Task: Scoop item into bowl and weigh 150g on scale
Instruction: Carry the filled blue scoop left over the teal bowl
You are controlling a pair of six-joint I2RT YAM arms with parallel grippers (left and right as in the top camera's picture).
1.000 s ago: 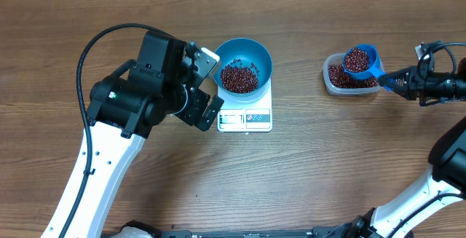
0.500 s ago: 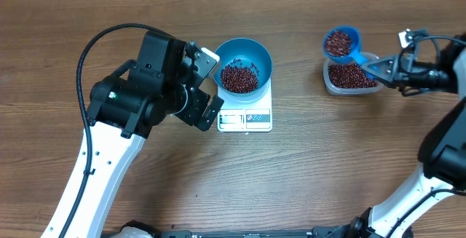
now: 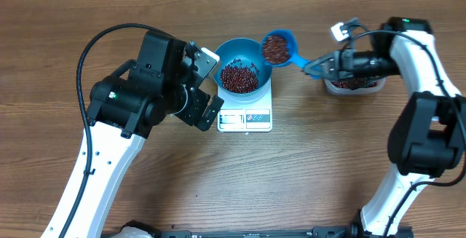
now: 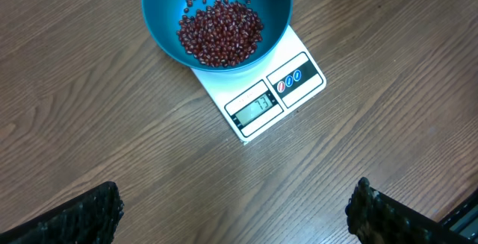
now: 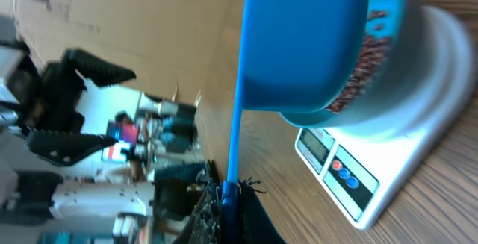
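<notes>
At centre-left, the left gripper [image 4: 237, 193] hangs spread wide beside the scale [image 3: 245, 119], holding nothing. The blue bowl [image 3: 251, 46] sits on the scale with beans [image 3: 239, 77] heaped inside. A bean-filled scoop [image 3: 277, 47] hovers at its upper-right rim, handle pinched by the right gripper [image 3: 325, 66], near the tub [image 3: 354, 85].

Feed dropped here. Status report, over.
Left pincer open, empty. Right pincer shut on small blue handled scoop, loaded, at rim of large round blue bowl. Small red-brown beans in bowl, on flat white square scale. Nothing blocking.
</notes>
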